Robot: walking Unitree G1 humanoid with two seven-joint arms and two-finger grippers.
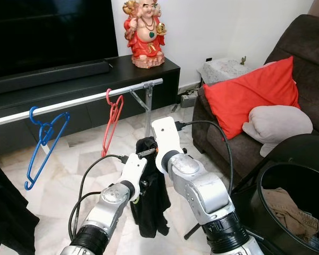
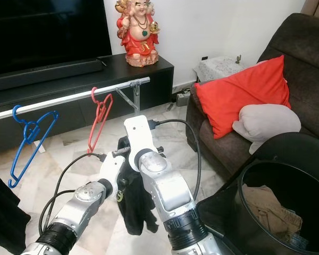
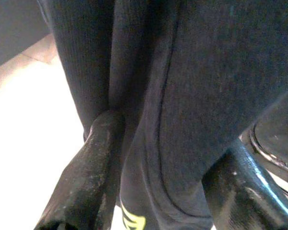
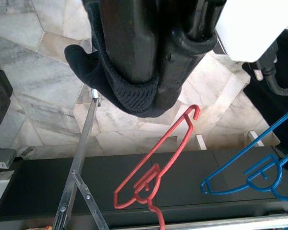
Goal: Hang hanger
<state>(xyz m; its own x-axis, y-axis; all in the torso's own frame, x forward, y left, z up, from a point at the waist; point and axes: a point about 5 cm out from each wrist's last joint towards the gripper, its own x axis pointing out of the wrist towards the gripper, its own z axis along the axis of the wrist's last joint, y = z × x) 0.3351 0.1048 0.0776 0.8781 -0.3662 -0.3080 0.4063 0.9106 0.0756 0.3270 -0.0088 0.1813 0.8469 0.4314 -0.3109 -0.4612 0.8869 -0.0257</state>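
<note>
A black garment (image 1: pixel 150 208) hangs in front of me, held up between my two arms. My right gripper (image 4: pixel 149 72) is shut on its top edge, just below the end of the silver rail (image 1: pixel 85 99). My left gripper (image 3: pixel 134 120) is lower, against the garment's side, with the dark cloth loose between its open fingers (image 3: pixel 93 158). On the rail hang a red hanger (image 1: pixel 112 119) near the right end and a blue hanger (image 1: pixel 42 143) further left, both bare. I cannot make out a hanger inside the garment.
The rail's support post (image 1: pixel 147 109) stands just behind the garment. A black TV bench (image 1: pixel 69 90) with a red statue (image 1: pixel 147 34) is beyond. To the right are a brown sofa (image 1: pixel 303 48) with a red cushion (image 1: pixel 252 95) and a black basket (image 1: pixel 292 175) of clothes. Dark cloth (image 1: pixel 5 212) is at left.
</note>
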